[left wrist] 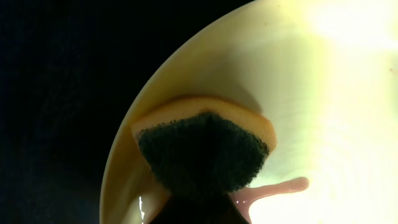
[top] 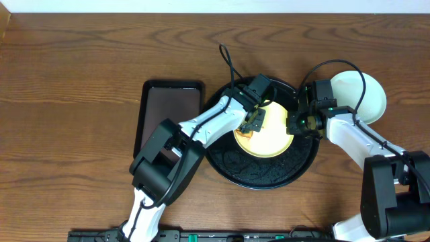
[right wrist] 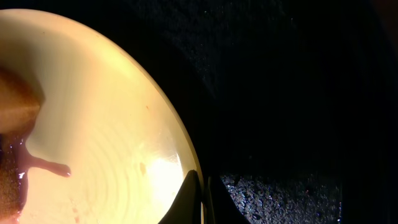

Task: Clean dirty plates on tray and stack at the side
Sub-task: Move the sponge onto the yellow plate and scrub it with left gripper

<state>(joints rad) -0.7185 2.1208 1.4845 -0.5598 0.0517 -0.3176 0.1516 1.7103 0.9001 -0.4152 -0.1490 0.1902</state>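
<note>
A pale yellow plate lies on the round black tray. My left gripper is shut on a sponge, orange with a dark scouring face, and presses it onto the plate. A reddish smear runs out beside the sponge. At the plate's right side, my right gripper is shut on the rim, one finger on either side. The right wrist view shows the plate, the smear and the tray's wet floor. A pale mint plate rests on the table right of the tray.
A dark brown rectangular tray lies on the wooden table just left of the black tray. Both arms reach in from the table's front edge, and their cables arch over the back of the black tray.
</note>
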